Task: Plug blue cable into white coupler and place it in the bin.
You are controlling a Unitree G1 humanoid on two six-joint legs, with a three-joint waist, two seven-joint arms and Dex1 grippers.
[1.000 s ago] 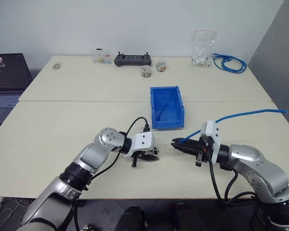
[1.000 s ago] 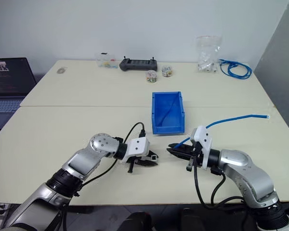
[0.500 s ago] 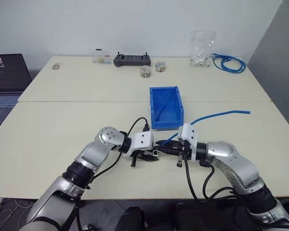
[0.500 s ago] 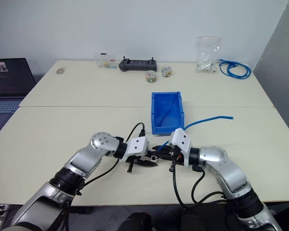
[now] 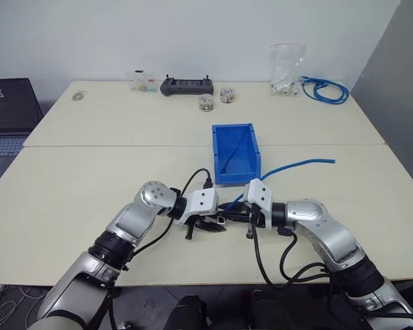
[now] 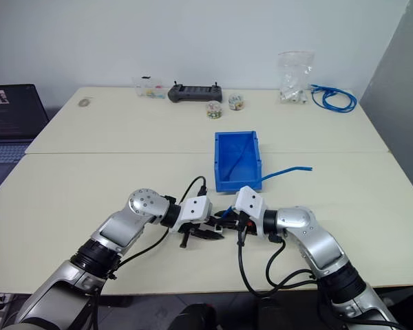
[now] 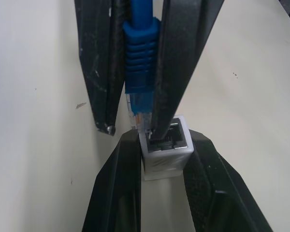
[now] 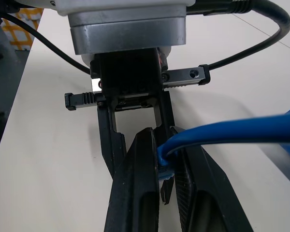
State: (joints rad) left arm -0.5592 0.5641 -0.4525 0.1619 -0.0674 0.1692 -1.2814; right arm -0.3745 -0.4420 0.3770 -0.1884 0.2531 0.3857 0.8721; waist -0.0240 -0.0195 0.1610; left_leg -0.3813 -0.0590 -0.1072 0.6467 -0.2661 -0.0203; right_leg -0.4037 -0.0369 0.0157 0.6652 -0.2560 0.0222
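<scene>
Step in hand: mating plug to socket, mid-table, just in front of the bin (image 5: 237, 152).

L gripper (image 5: 213, 225) is clamped on the coupler (image 7: 165, 151), socket face turned toward the R arm. R gripper (image 5: 233, 214) is pinched on the cable (image 5: 299, 165) right behind its plug (image 7: 139, 107), by the ribbed boot. The rest of the cable trails off to the right, lifted above the table.

In the L wrist view the plug tip sits at the socket's edge, offset to one side and not seated; one R finger (image 7: 181, 63) overlaps the socket opening. Hard to tell from this angle whether the tip has caught the rim or just rests against it.

Next move, as I judge it: nudge the plug sideways to centre on the opening, square it to the socket face, then push straight in along the cable's axis while L holds firm. After that, carry the joined pair to the bin, w/ care that the trailing cable doesn't snag.
</scene>
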